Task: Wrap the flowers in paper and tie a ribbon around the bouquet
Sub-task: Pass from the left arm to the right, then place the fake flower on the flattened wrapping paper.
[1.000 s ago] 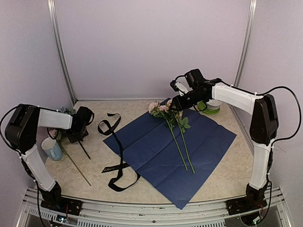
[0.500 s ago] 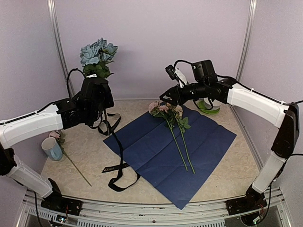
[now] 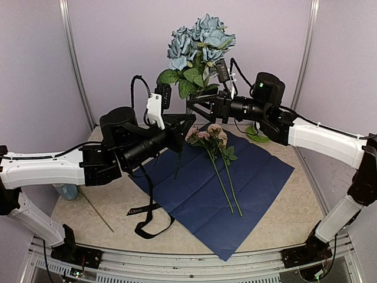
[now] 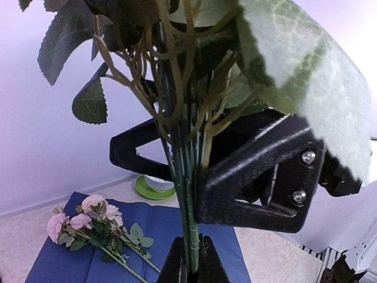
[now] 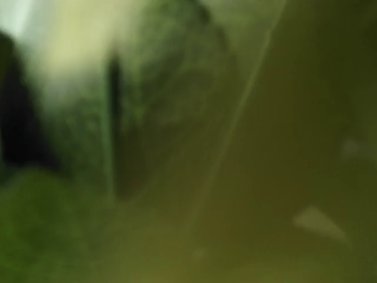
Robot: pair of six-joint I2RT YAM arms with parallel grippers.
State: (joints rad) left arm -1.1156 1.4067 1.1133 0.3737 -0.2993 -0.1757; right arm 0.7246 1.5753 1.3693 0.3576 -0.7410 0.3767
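My left gripper (image 3: pixel 180 125) (image 4: pixel 191 266) is shut on the green stems of the blue-grey hydrangea (image 3: pixel 198 39), holding it upright above the table. My right gripper (image 3: pixel 195 106) stands open just above it. Its black fingers (image 4: pixel 254 177) sit on either side of the hydrangea's stems (image 4: pixel 187 194), with a gap at each side. The right wrist view is a green blur of leaves. The pink roses (image 3: pixel 206 134) (image 4: pixel 82 216) lie on the paper (image 3: pixel 247 183) (image 4: pixel 162 233), navy side up. The black ribbon (image 3: pixel 148 207) loops off the paper's left edge.
A green saucer with a white cup (image 3: pixel 260 135) (image 4: pixel 154 187) stands at the back right. A mug (image 3: pixel 68 191) shows partly behind my left arm, and a loose thin stem (image 3: pixel 98 213) lies on the table at the front left.
My left arm has swung up from the far left to the centre, carrying the hydrangea. My right gripper rose off the roses, met the stems and opened wider.
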